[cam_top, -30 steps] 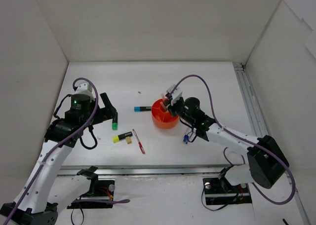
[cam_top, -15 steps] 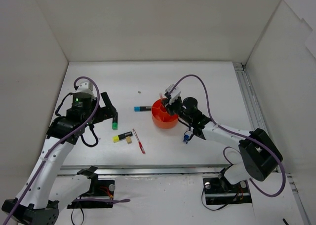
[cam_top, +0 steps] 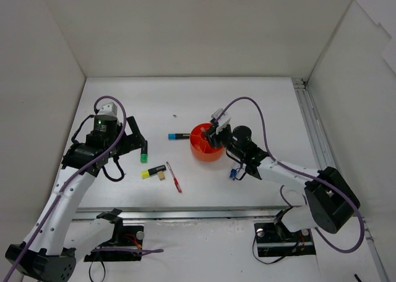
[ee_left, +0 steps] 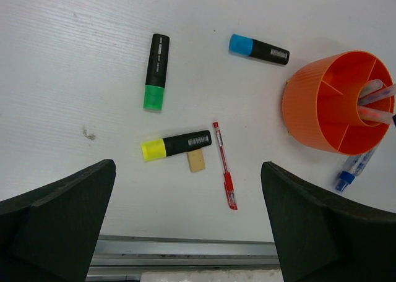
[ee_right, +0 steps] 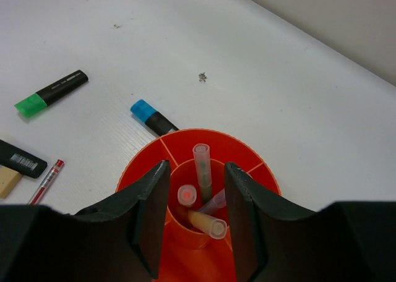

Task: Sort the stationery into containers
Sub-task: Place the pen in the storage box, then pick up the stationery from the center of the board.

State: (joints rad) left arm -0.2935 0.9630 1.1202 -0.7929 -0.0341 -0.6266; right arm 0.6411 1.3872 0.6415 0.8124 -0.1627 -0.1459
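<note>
The orange tub (cam_top: 199,151) stands near the middle of the white table (cam_top: 266,102). Only the right wrist view looks straight down into it, where several capped pens (ee_right: 202,170) lean in its central ring. The right gripper (ee_right: 197,170) hangs over that ring with its jaws parted, one finger on each side of the pens, gripping none. From overhead this gripper blocks much of the tub's inside. The left wrist view lays out what is loose on the table left of the tub. A blue-capped highlighter (ee_left: 258,49) lies nearest it, then a green-capped highlighter (ee_left: 156,72), a yellow-capped highlighter (ee_left: 176,146) with a tan eraser (ee_left: 197,160) right against it, and a red pen (ee_left: 224,174). The left gripper (ee_left: 185,167) hovers above these, spread wide, holding nothing. A blue-white marker (ee_left: 356,169) lies near the tub's near right side, partly hidden by its wall. In the right wrist view the yellow-capped highlighter, eraser and red pen are cut off at the edge, and the blue-capped highlighter's black end vanishes behind the rim.
</note>
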